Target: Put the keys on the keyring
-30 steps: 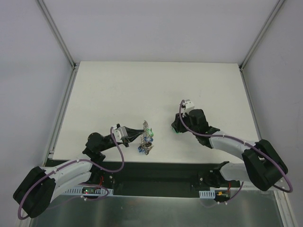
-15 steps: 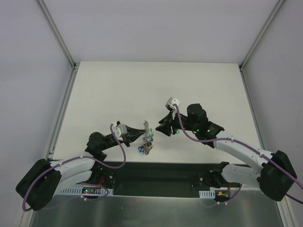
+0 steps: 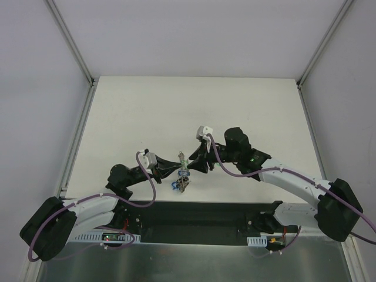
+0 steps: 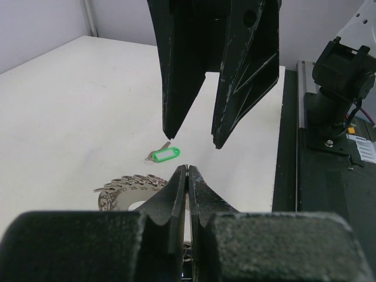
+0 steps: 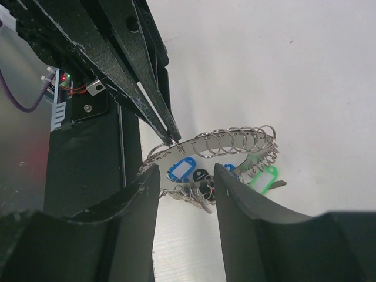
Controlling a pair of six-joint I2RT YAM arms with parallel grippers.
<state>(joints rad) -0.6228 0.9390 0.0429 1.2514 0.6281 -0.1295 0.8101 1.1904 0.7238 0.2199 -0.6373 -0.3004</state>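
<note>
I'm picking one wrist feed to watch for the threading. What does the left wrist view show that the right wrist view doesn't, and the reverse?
Only the left wrist view shows the right arm's base and the right gripper head-on, open above the table. Only the right wrist view shows the spot where the left gripper pinches the rim of the keyring, and the blue-headed key hanging on it. Both views show the two grippers, part of the keyring, and a green-headed key, though not the same one.
</note>
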